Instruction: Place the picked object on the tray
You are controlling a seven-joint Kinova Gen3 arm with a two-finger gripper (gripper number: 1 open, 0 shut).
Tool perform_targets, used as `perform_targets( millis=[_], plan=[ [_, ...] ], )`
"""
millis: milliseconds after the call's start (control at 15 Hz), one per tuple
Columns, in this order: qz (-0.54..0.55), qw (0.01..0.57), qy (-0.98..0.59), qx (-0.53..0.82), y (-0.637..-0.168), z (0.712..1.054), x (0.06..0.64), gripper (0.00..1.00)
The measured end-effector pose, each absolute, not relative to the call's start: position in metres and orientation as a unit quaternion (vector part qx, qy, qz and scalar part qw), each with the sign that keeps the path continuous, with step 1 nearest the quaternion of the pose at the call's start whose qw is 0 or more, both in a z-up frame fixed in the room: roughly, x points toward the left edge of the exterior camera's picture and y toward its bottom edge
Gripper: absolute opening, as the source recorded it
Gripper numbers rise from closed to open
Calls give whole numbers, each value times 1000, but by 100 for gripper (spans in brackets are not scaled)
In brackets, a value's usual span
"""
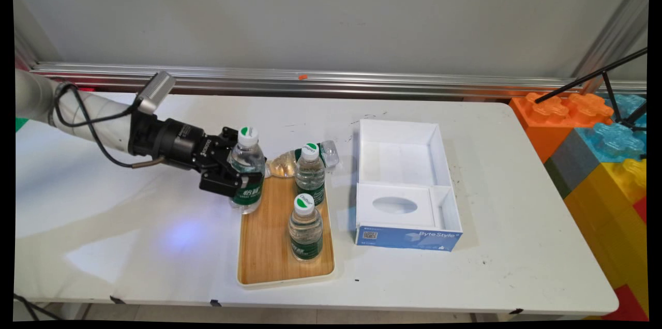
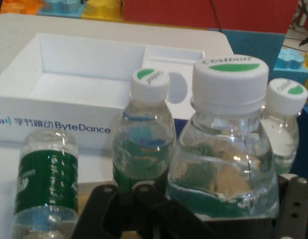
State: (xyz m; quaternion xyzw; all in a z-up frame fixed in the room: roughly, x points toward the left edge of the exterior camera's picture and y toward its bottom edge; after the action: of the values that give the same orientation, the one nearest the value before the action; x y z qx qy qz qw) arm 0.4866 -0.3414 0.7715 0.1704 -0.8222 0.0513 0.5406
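- A black two-finger end effector (image 1: 242,180) reaches in level from the left and is clamped round the green-labelled body of an upright water bottle (image 1: 247,169), one finger on each side of it; the hand view shows that bottle (image 2: 228,144) filling the space between the fingers.
- The gripped bottle stands at the far left corner of a wooden tray (image 1: 269,246) on the white desk (image 1: 129,246), its base at or just over the tray's rim; whether it rests there or is lifted slightly cannot be told.
- Two more capped bottles stand upright on the tray, one near the far right corner and one nearer the camera (image 1: 305,227); a fourth bottle (image 1: 297,161) lies on its side at the tray's far edge, just behind the far right one.
- An open white box (image 1: 406,184) with a blue front panel sits just right of the tray.
- Risk, as judged from this position: the thin plastic wall may buckle under the squeeze and let the bottle slip or tilt, and its base could catch on the tray's raised rim.
- Any swing to the right could knock the close-standing far right bottle, which might topple onto its neighbour.
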Motion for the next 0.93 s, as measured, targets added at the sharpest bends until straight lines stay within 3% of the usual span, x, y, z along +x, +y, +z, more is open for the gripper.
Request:
perform_targets(
  millis=[933],
  plan=[
    [59, 543, -824, 151, -348, 734, 469, 0]
  ],
)
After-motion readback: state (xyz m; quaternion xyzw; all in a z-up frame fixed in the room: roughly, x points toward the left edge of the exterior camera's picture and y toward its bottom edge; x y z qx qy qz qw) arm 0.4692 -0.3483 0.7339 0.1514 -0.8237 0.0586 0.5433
